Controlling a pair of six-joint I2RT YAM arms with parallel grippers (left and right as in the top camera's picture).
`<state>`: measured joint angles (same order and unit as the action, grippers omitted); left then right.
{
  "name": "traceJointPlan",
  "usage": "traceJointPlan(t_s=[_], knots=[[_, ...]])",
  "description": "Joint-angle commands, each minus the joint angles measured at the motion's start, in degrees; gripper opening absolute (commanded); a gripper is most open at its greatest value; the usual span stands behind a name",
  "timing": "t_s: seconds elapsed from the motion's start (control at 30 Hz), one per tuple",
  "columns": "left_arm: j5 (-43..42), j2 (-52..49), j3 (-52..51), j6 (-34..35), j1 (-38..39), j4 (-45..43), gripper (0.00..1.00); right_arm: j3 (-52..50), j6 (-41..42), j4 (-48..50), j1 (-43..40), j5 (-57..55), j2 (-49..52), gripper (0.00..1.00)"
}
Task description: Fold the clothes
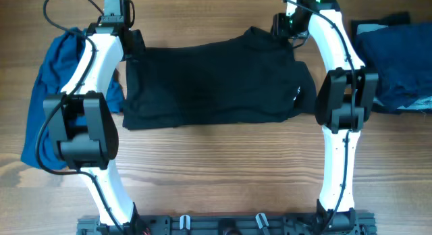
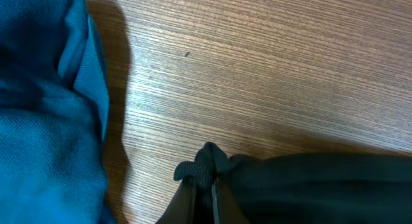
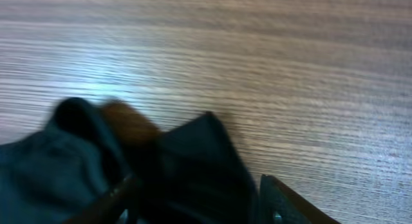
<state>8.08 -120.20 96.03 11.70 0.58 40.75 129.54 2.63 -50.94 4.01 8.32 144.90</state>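
Black soft-fabric T-shirt lies as a wide band across the far middle of the brown wooden table, between your arms. Your left gripper is clamped on its far left corner, probably to pin that edge. Your right gripper stands apart around the bunched right corner. A bright blue garment lies left, dark navy clothes right.

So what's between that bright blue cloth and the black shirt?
Only bare wooden table separates the blue garment from the black T-shirt, as the left wrist view shows. Overhead, the robot's left arm hangs above that gap.
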Motion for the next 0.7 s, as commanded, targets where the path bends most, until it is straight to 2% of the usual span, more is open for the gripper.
traceJointPlan(t_s=[0.0,0.2,0.23,0.27,0.37,0.4,0.5,0.53,0.67], knots=[[-0.59,1.7,0.42,0.79,-0.42,-0.46,0.04,0.87,-1.03,0.31,-0.22,-2.58,2.29,0.63],[-0.59,1.7,0.42,0.79,-0.44,-0.9,0.04,0.85,-1.18,-1.03,-0.04,-2.36,4.63,0.64],[-0.59,1.7,0.42,0.79,-0.44,-0.92,0.04,0.85,-1.22,-1.73,-0.04,-2.36,4.87,0.71],[-0.59,1.7,0.42,0.79,-0.44,-0.92,0.04,0.85,-1.42,-2.05,-0.04,-2.38,5.29,0.72],[-0.59,1.7,0.42,0.79,-0.44,-1.07,0.04,0.85,-1.64,-3.1,-0.04,-2.62,5.68,0.69],[-0.59,1.7,0.42,0.79,-0.42,-1.09,0.04,0.85,-1.62,-3.26,-0.04,-2.64,5.68,0.62],[-0.59,1.7,0.42,0.79,-0.44,-1.09,0.04,0.85,-0.2,-3.3,-0.07,-4.26,5.64,0.09],[-0.57,1.7,0.42,0.76,-0.44,-1.09,0.04,0.85,0.59,-3.39,-0.07,-4.98,5.64,0.04],[-0.57,1.7,0.42,0.76,-0.44,-1.11,0.04,0.87,0.98,-4.0,-0.07,-5.16,5.18,0.04]])
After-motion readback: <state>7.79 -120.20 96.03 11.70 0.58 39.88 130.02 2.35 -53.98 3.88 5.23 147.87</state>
